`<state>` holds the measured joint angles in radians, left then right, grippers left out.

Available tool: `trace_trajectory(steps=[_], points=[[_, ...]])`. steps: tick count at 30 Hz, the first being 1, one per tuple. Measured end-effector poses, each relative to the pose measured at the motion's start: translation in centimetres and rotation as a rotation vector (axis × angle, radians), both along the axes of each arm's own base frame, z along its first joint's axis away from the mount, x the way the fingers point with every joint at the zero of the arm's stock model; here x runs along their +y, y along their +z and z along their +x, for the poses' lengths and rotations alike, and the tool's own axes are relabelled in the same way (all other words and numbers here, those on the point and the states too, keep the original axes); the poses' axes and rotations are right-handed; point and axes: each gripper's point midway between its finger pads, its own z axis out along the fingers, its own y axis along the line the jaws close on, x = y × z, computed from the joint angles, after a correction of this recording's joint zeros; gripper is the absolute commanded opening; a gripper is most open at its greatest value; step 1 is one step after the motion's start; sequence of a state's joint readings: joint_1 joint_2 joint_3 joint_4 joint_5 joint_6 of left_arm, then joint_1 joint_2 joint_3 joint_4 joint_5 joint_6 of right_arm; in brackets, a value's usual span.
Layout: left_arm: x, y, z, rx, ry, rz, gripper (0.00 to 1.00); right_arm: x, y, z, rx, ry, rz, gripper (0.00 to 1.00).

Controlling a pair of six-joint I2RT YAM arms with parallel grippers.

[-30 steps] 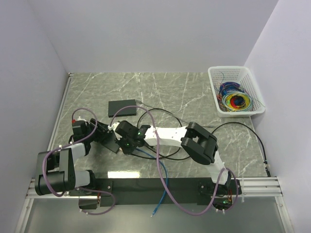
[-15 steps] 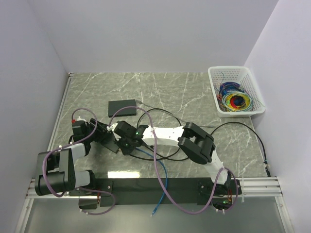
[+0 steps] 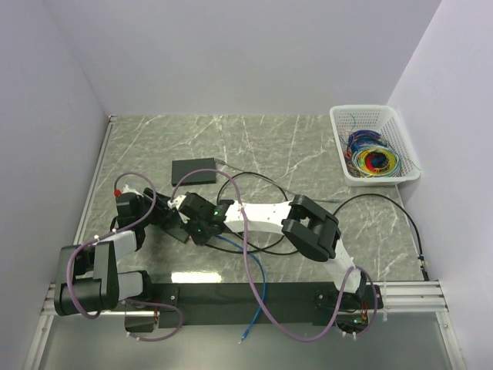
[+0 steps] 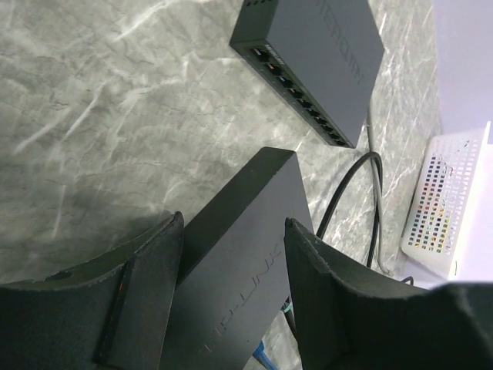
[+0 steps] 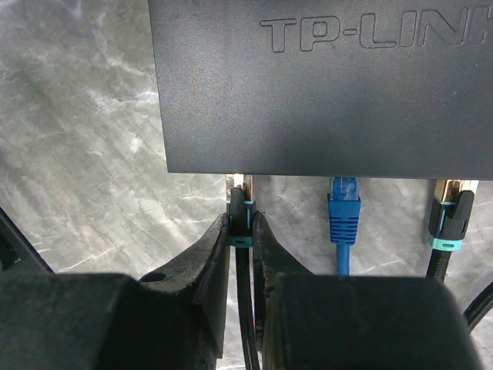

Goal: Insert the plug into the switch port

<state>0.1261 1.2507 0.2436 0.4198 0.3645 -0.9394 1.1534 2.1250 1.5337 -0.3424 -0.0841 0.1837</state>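
While left jaws clamp switch [image 4: 246, 254] marked TP-LINK, right jaws pinch black plug [image 5: 239, 211] at its port.

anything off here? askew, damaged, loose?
Nothing damaged or spilled. One loose end: the blue cable from the switch trails off the near edge of the table, and its free end hangs there unsecured.

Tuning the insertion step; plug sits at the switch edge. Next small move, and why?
Probably a short straight push of the right gripper toward the TP-Link switch: it pinches the teal-collared black plug lined up at a port with its metal tip showing outside, and the left gripper holds the switch.
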Motion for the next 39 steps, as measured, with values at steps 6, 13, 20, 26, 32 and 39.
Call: trace_trajectory(steps=[6,13,20,26,32,39], points=[[-0.4,0.3,0.0,-0.037,0.003,0.012,0.61,-0.2,-0.2,0.2,-0.012,0.005,-0.003,0.00],[-1.0,0.5,-0.2,-0.061,-0.001,0.022,0.61,-0.8,-0.2,0.7,-0.034,0.031,0.079,0.00],[-1.2,0.4,-0.3,-0.082,-0.007,0.026,0.61,-1.0,0.0,1.0,-0.011,0.082,0.152,0.00],[-0.8,0.4,0.2,-0.100,0.022,0.071,0.61,-0.1,0.0,1.7,0.037,0.129,0.128,0.00],[0.0,1.2,1.3,-0.143,0.056,0.109,0.61,1.3,0.0,2.6,0.068,0.145,0.113,0.00],[-2.5,1.9,0.5,-0.096,0.000,0.002,0.61,3.4,0.3,4.6,-0.021,0.147,0.196,0.36]])
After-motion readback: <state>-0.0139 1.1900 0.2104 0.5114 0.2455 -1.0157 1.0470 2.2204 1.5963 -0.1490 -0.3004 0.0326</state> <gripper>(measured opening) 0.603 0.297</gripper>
